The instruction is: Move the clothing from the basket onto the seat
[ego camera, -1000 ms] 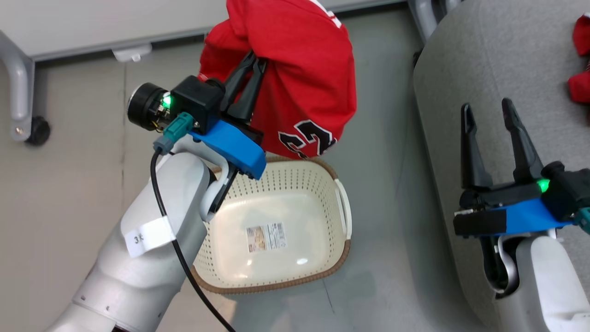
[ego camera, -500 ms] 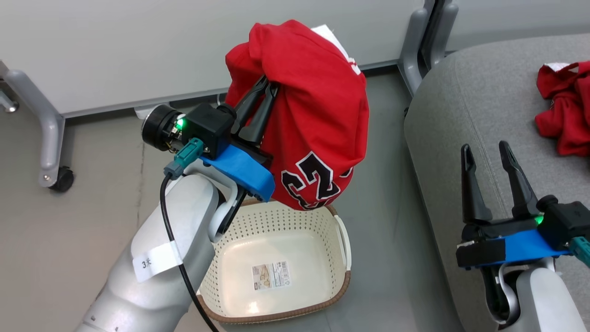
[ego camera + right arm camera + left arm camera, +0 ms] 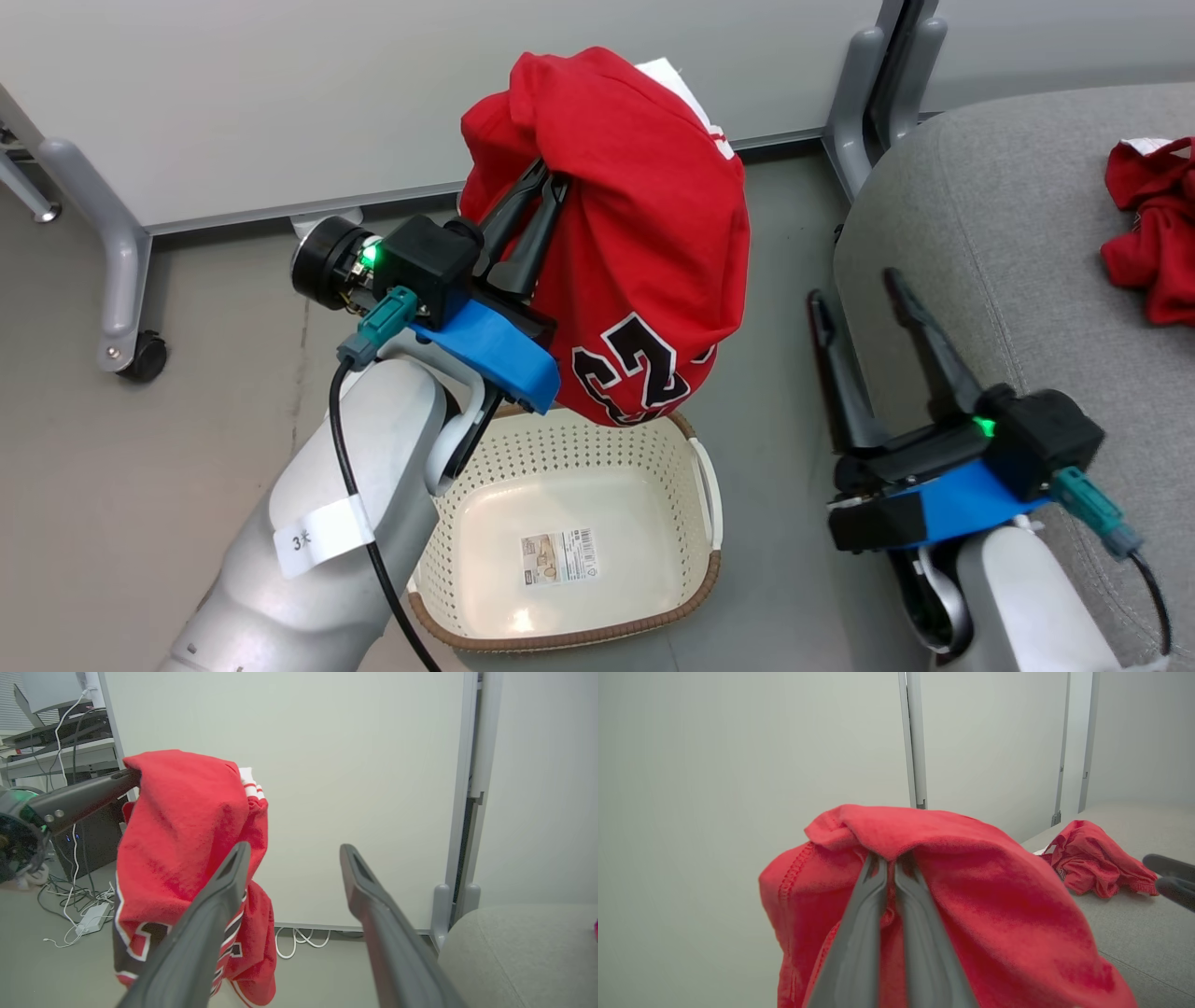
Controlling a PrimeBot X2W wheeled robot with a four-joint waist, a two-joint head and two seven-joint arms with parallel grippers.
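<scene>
Where the left arm is raised above the floor, the left gripper (image 3: 551,175) is seen clamped shut on the red numbered jersey (image 3: 653,252), which is hung in the air over the far rim of the cream basket (image 3: 607,443), a label being visible on the basket's bottom. Further right, the right gripper (image 3: 854,287) is held empty with its fingers spread wide, just beside the edge of the grey seat (image 3: 1008,233). At the seat's far right, a second red garment (image 3: 1153,247) is seen lying crumpled.

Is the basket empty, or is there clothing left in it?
Empty: the basket shows a bare floor with just a sticker. The jersey hangs above it, held by the left gripper.
</scene>
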